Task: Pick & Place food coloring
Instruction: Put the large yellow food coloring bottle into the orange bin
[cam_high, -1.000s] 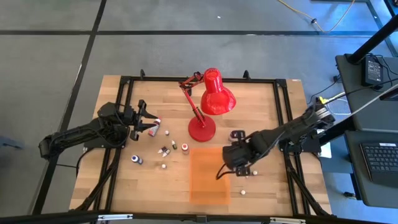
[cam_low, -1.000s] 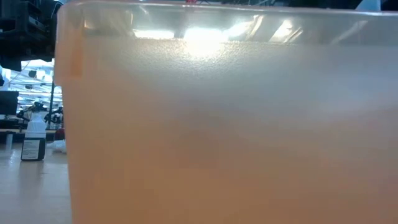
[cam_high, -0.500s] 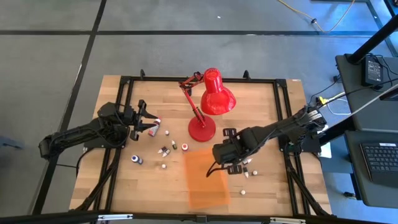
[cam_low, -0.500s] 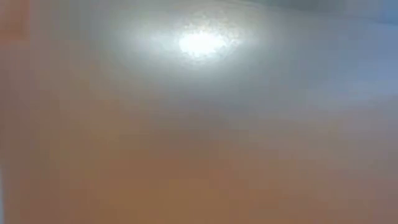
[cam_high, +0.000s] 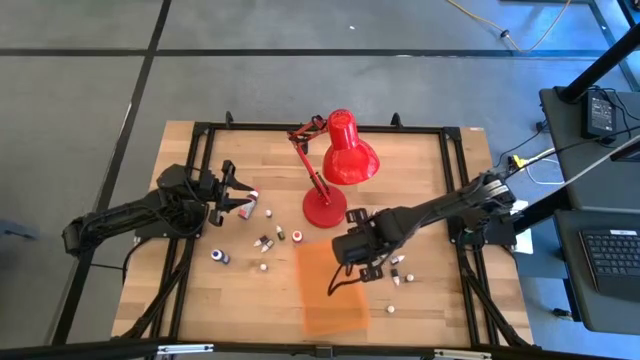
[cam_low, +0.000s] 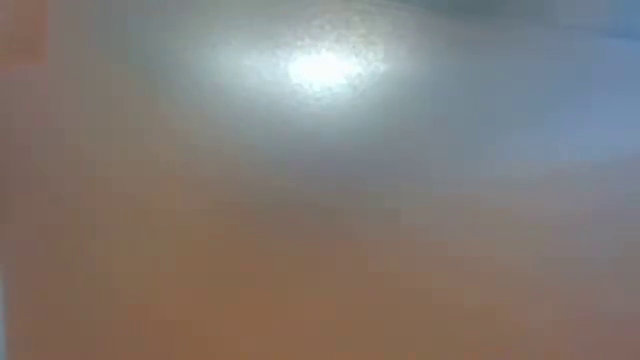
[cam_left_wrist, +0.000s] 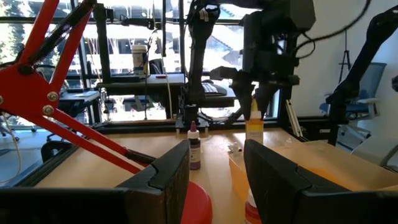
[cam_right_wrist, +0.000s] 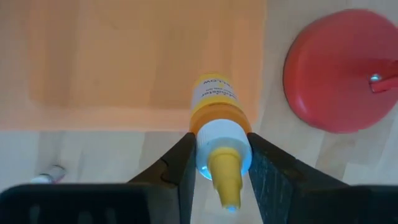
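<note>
My right gripper (cam_high: 350, 262) hangs over the flat orange tray (cam_high: 328, 300), close to its far right corner, shut on a yellow food coloring bottle (cam_right_wrist: 214, 99) with a white collar and a yellow pointed tip. Several more small bottles (cam_high: 265, 241) lie and stand on the wood left of the tray, and two (cam_high: 400, 276) lie to its right. My left gripper (cam_high: 243, 203) rests level at the table's left, open, with nothing between its fingers (cam_left_wrist: 168, 177). My right gripper pinches the bottle's white collar (cam_right_wrist: 219, 134) between its two fingers, one on each side. The fingers point steeply down from above. The bottle (cam_left_wrist: 255, 127) hangs upright below them, tip up, clear of the tray.
A big red desk lamp (cam_high: 340, 150) stands behind the tray, its round base (cam_right_wrist: 342, 81) close beside the held bottle. The tray's wall fills the whole low view (cam_low: 300, 250). A black frame (cam_high: 460, 200) rims the table. Bare wood lies near the front left.
My right gripper has carried the yellow bottle toward the table's left, from right of the tray to above its far right corner, rolling a little at the wrist. The tray has turned slightly and slid toward the near edge, now filling the low view.
</note>
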